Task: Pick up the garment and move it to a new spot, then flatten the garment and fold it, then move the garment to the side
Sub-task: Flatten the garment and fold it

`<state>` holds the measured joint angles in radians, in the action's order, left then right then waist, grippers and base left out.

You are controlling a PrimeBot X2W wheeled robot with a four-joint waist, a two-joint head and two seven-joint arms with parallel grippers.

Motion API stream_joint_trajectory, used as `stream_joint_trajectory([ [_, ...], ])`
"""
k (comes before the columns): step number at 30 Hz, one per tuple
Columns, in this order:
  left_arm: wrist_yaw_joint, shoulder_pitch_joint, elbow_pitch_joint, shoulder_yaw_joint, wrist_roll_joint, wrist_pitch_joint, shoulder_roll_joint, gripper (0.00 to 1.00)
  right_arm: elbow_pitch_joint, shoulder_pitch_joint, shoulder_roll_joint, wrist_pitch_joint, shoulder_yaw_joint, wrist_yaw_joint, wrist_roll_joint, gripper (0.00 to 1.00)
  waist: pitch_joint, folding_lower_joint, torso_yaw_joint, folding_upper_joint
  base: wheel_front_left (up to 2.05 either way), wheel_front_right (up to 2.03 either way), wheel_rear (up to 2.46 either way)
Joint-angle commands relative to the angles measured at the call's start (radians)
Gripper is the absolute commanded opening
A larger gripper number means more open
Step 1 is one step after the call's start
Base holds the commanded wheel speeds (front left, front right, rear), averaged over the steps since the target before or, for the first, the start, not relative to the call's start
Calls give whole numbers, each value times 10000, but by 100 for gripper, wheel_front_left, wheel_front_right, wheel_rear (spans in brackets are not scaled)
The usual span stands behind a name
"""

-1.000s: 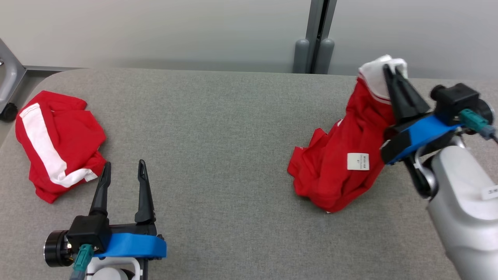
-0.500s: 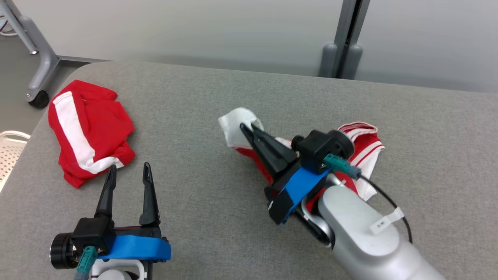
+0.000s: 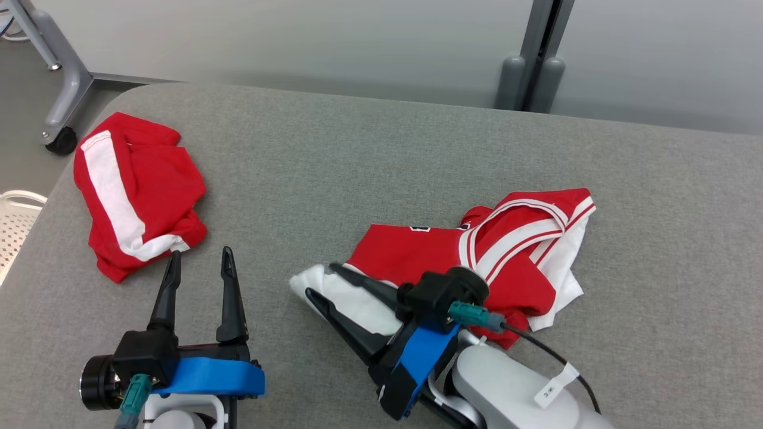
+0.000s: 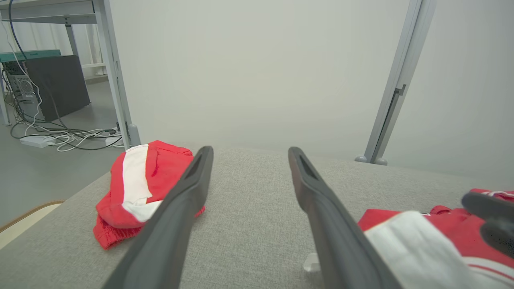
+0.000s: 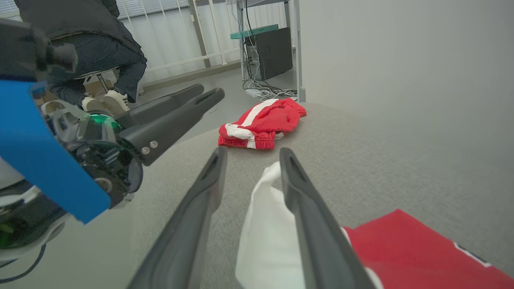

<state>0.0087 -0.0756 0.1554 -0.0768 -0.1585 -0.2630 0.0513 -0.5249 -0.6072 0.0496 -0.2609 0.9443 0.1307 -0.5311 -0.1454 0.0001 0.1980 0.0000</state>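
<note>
One soft, floppy garment (image 3: 429, 262); best pinched at the white sleeve (image 3: 357, 304). Right pincer (image 3: 319, 280) half open around it, left pincer (image 3: 201, 253) wide.

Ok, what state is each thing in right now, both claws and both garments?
Red-and-white fabric jersey: crumpled, unfolded, lying on the grey felt table.
Red shorts with a white stripe: bunched up, untouched, at the table's left end.
Left claw: open, empty.
Right claw: jaws parted, the jersey's white sleeve lying between them, apparently loose.
</note>
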Motion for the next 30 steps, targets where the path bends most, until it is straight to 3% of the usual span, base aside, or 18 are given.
stream_joint_trajectory([
  [1,37,-113,8,19,5,-26,-17,100,122,-132,20,-51,-258,2,89,100,21,-1,-79,0,0,0,0],
  [7,32,1,-2,169,101,-26,-17,100,470,235,26,-56,-2163,2,1187,100,140,-1,-476,0,0,0,0],
  [11,-18,114,-60,288,189,-26,-17,100,871,788,461,-53,-3723,2,1964,100,235,-1,-733,0,0,0,0],
  [20,-112,301,-108,513,304,-26,-14,100,1530,3112,987,-51,-7429,2,2913,100,289,-1,-1013,0,0,0,0],
  [24,-111,378,-130,530,307,-26,-16,100,1561,3823,837,-51,-8209,3,3286,100,266,-1,-1081,0,0,0,0],
  [30,-147,299,-64,478,295,-26,-17,100,1412,3576,692,-50,-8366,3,3546,100,224,-1,-1086,0,0,0,0],
])
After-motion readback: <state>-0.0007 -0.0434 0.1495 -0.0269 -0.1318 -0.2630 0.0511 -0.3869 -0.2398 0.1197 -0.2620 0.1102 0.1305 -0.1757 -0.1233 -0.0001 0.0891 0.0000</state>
